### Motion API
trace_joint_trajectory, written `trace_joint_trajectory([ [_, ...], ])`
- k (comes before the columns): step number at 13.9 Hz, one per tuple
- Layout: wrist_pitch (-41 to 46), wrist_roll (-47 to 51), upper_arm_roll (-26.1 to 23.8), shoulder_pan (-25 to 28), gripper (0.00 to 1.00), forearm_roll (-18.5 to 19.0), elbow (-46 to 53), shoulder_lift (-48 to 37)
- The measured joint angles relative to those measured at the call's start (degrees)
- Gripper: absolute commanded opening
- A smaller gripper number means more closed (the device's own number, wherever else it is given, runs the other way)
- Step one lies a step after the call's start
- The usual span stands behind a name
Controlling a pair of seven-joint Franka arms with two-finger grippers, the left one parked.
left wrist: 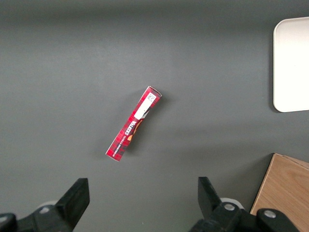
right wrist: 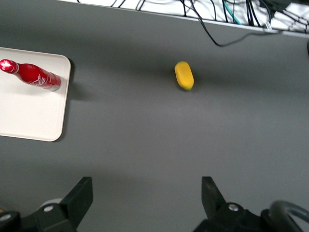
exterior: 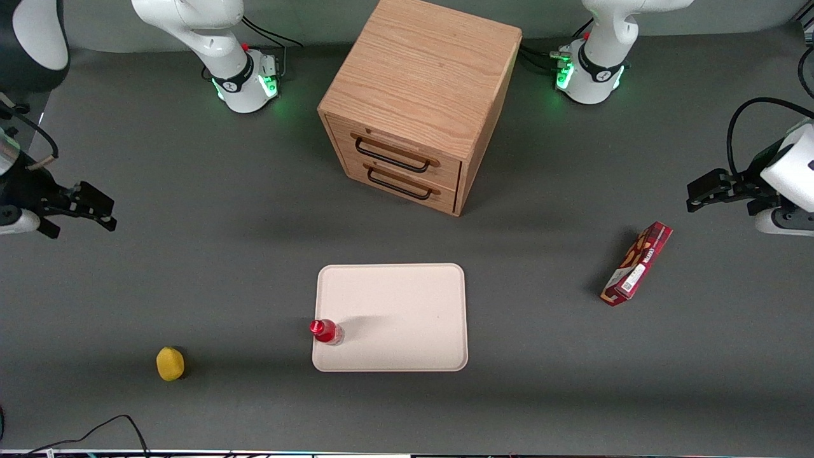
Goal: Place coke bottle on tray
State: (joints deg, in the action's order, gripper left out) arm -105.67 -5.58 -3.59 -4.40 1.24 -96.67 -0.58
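Observation:
The coke bottle [exterior: 327, 331], small and red with a red cap, stands upright on the pale beige tray [exterior: 400, 305], just inside the tray's corner nearest the front camera on the working arm's side. In the right wrist view the coke bottle [right wrist: 33, 75] sits at the rim of the tray [right wrist: 29, 111]. My gripper [exterior: 102, 213] is open and holds nothing. It hangs at the working arm's end of the table, well apart from the tray and bottle. Only bare grey table shows between its fingers [right wrist: 82, 195].
A yellow lemon [exterior: 170, 363] lies on the table near the front camera, toward the working arm's end. A wooden drawer cabinet [exterior: 416, 102] stands farther from the camera than the tray. A long red snack box [exterior: 638, 263] lies toward the parked arm's end.

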Motion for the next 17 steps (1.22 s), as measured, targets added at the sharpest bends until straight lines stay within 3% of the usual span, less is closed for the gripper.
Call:
trace_joint_trajectory([
  [5,3.07,6.98,-0.24,-0.01,1.00,-1.01,2.06,-0.89],
  [9,8.09,7.00,0.28,-0.40,1.00,-1.01,3.94,-2.64],
  [17,8.98,6.73,0.77,-0.51,1.00,-1.01,4.49,-3.37],
])
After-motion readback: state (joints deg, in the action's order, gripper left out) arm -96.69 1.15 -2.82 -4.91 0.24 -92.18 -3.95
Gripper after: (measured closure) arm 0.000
